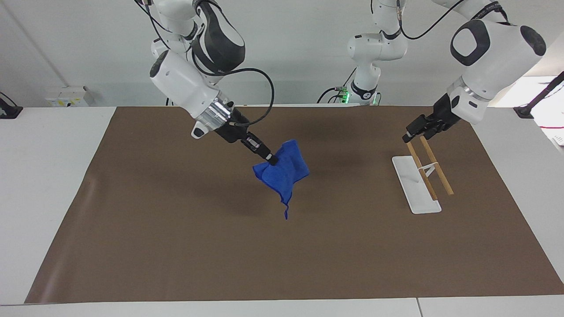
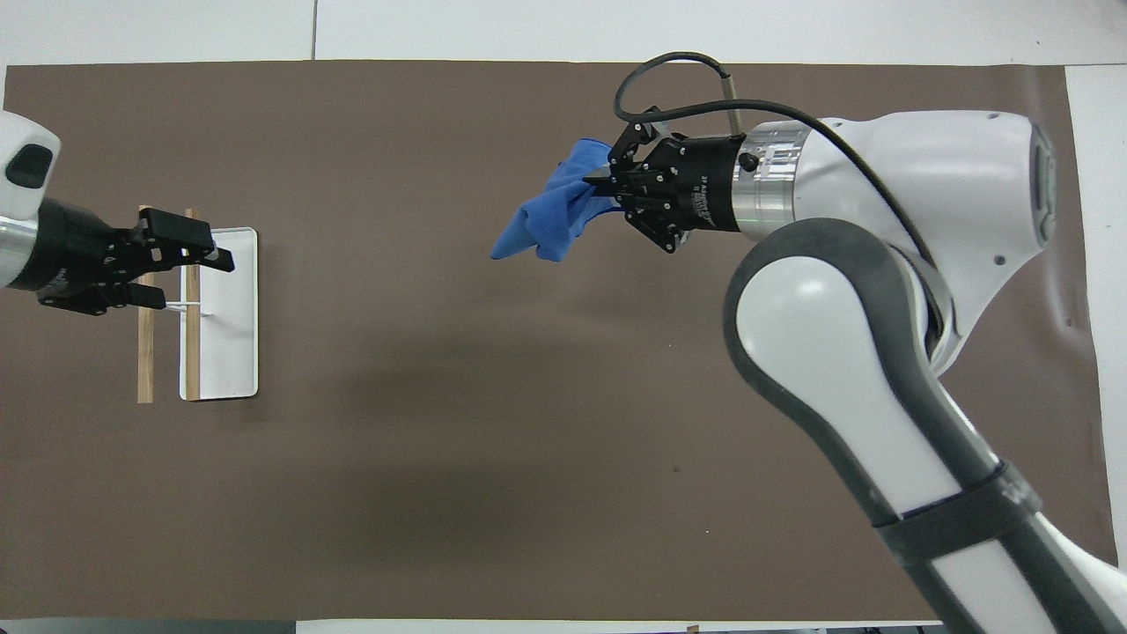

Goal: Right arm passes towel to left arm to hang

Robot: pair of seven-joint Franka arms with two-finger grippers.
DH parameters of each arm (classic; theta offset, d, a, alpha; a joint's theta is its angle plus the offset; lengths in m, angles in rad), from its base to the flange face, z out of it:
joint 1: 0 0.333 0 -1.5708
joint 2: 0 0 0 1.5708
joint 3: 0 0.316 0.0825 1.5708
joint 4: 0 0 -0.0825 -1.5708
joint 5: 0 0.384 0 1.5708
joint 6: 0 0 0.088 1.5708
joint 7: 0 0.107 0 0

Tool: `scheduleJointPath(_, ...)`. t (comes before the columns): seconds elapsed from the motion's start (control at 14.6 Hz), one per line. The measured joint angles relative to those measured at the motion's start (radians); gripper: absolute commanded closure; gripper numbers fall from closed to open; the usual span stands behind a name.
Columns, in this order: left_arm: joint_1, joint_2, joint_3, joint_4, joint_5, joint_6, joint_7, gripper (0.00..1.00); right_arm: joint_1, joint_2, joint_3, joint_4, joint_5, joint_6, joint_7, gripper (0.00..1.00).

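**Towel in the air, handover not yet made**

My right claw (image 1: 272, 160) is clenched on the towel (image 1: 283, 174), gripping a bunched edge of it so the blue cloth hangs free, one corner trailing down toward the brown mat (image 1: 282, 264) without touching it. In the overhead view the towel (image 2: 550, 211) sits at about twelve o'clock of the mat's centre, over the middle of the worktop (image 1: 48, 176). So the pickup is done: nothing of the cloth lies on the mat.

My left claw (image 1: 414, 131) is up in the air over the end of the towel rack (image 1: 423, 178), which stands toward the left arm's end of the worktop, at about nine o'clock of the towel in the overhead view. The claw's fingers (image 2: 180, 242) stand apart with nothing between them, so it is released and empty. The rack's two wooden rails (image 2: 167, 304) are bare above their white base.

As I judge it, roughly the first third is behind me. Left to do: bring the two claws together, well apart as they are now; let the left one close on a free edge of the cloth; release the right; then drape the towel over a rail. The cloth hangs crumpled, so finding a clean edge for the second grip looks like the delicate part.
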Motion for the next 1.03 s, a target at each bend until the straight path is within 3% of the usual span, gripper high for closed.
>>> scheduleJointPath(0.27,-0.119,0.000,-0.005,-0.076,-0.062,0.123,-0.414,0.00,0.145,0.033,0.001,-0.001,0.121,0.215,0.151,1.00)
scheduleJointPath(0.62,-0.169,0.011,-0.006,-0.109,-0.189,0.240,-0.818,0.00,0.238,0.062,0.001,-0.001,0.220,0.331,0.181,1.00)
scheduleJointPath(1.03,-0.186,0.067,-0.003,-0.113,-0.265,0.368,-0.974,0.00,0.238,0.063,-0.003,0.000,0.220,0.332,0.185,1.00)
